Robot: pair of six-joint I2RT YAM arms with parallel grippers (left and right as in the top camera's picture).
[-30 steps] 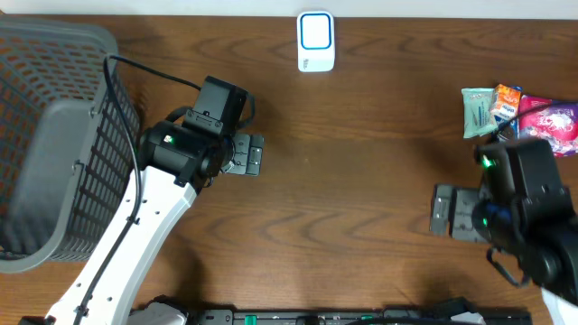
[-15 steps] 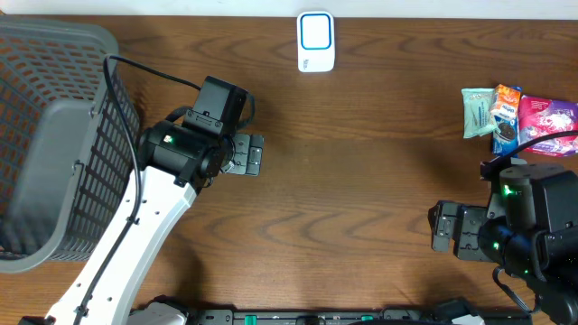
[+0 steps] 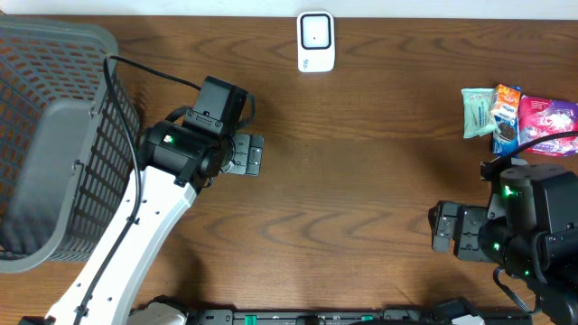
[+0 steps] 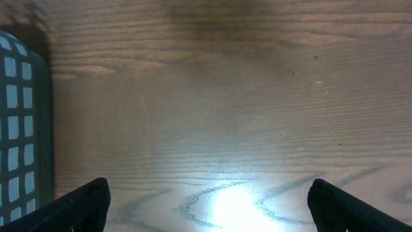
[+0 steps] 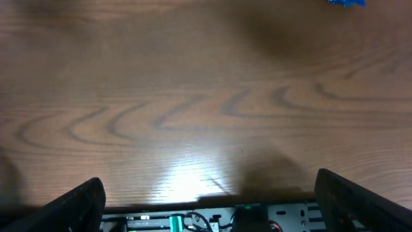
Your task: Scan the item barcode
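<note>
Several snack packets lie at the table's far right: a green one (image 3: 477, 111), a blue and orange one (image 3: 506, 113) and a pink one (image 3: 548, 117). A white scanner (image 3: 315, 41) stands at the back centre. My right gripper (image 3: 442, 227) is open near the front right, well in front of the packets, holding nothing. In the right wrist view my gripper (image 5: 212, 206) spans bare wood and the table's front edge, and a blue packet corner (image 5: 346, 2) shows at the top. My left gripper (image 3: 250, 155) is open and empty at centre left. Under it (image 4: 209, 206) is bare wood.
A large grey mesh basket (image 3: 54, 135) fills the left side, and its wall (image 4: 19, 129) shows at the left of the left wrist view. A black rail with electronics (image 5: 193, 220) runs along the table's front edge. The left arm's cable arcs over the basket rim.
The right arm has drawn back toward the table's front edge, away from the packets. The left arm has not moved.
</note>
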